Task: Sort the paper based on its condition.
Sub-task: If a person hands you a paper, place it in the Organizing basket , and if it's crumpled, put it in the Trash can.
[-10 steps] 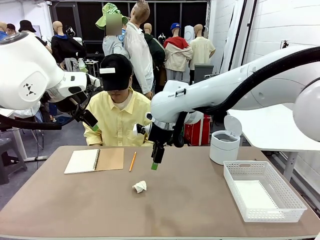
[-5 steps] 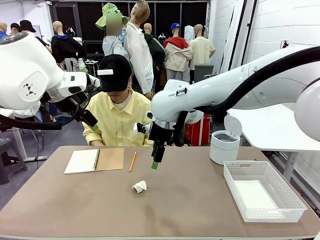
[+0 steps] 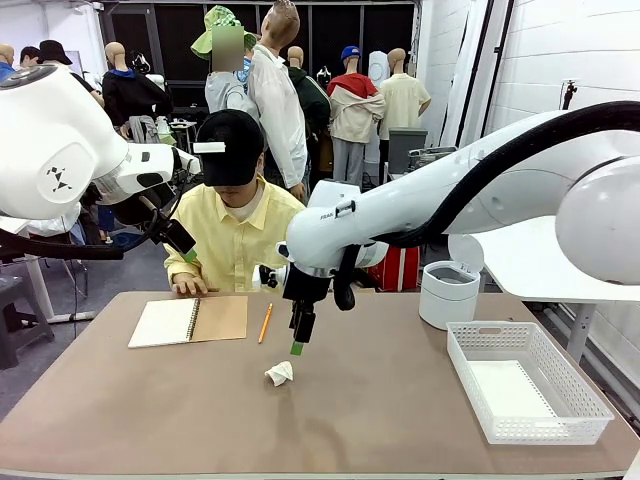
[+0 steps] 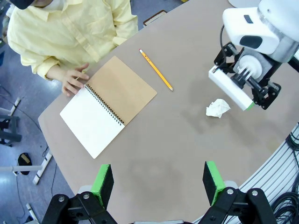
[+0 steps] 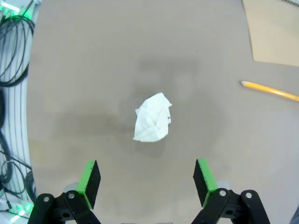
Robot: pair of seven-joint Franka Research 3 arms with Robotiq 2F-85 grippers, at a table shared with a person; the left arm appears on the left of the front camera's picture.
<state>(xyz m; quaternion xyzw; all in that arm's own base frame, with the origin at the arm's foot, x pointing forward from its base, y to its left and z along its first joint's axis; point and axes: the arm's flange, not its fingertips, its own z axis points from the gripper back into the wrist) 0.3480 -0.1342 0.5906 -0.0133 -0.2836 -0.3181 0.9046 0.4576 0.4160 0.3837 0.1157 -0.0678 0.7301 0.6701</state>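
Right pincer (image 3: 297, 343) hangs just above the crumpled paper (image 3: 280, 373), jaws wide apart, holding nothing and touching nothing; in my right wrist view its green pads (image 5: 88, 183) stand either side of the wad (image 5: 152, 123) with bare table between.

Paper: a small white wad, heavily creased and balled up, lying alone on the brown table (image 3: 350, 420) near its middle. I take it as my landmark.

Left pincer (image 4: 158, 179) is held high on the left of the wad, well apart from it, jaws spread, empty.

Behind the wad, toward the person: a yellow pencil (image 3: 265, 323), and left of that an open spiral notebook (image 3: 190, 320) with one brown cover and one white page showing. The person's hand (image 4: 72, 80) rests at the notebook's far edge.

Well to the right of the wad: a white mesh basket (image 3: 560, 420) with a flat, smooth white sheet (image 3: 510, 388) lying in its bottom. Beyond the basket, a small white bin (image 3: 447, 295), lid tipped up; I can't tell what is inside.
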